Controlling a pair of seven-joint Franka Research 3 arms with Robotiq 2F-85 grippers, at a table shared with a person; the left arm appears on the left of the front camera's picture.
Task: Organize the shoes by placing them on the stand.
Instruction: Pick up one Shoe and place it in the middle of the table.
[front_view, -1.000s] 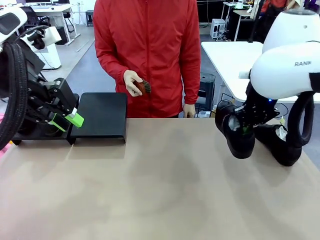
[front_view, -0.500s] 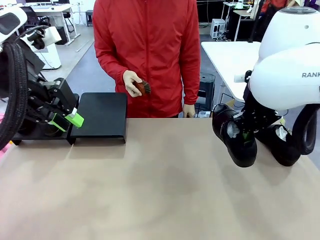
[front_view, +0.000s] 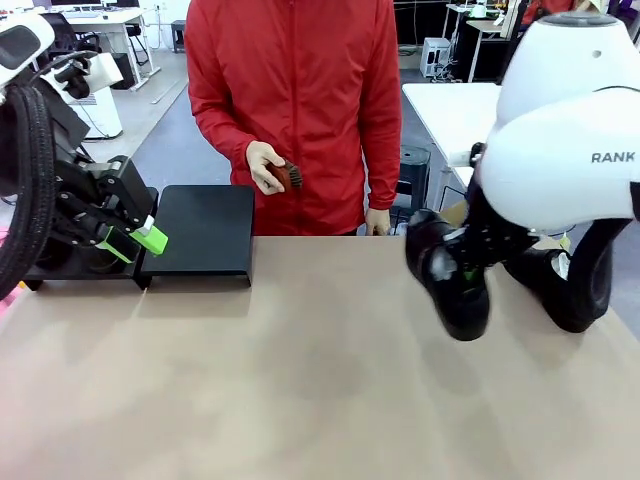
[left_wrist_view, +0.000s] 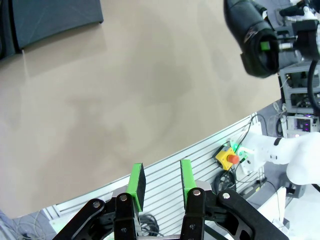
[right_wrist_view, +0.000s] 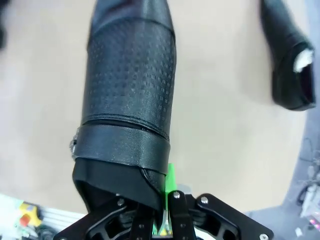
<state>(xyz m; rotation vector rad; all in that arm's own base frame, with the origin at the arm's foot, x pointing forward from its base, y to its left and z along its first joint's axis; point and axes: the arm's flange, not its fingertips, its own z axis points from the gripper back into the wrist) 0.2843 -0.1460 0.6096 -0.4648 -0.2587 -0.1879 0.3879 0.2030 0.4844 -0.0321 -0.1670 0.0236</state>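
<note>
My right pincer is clamped on the back rim of a black shoe, holding it tilted over the table's right side. The stand sits well apart at the far left, its near platform bare. My right wrist view shows the shoe's embossed upper and strap running away from my fingers. It also shows that the second shoe lies on the table nearby. My left pincer hovers beside the stand, fingers apart around nothing. My left arm hides much of the stand's other platform, and my right arm cuts off the second shoe.
</note>
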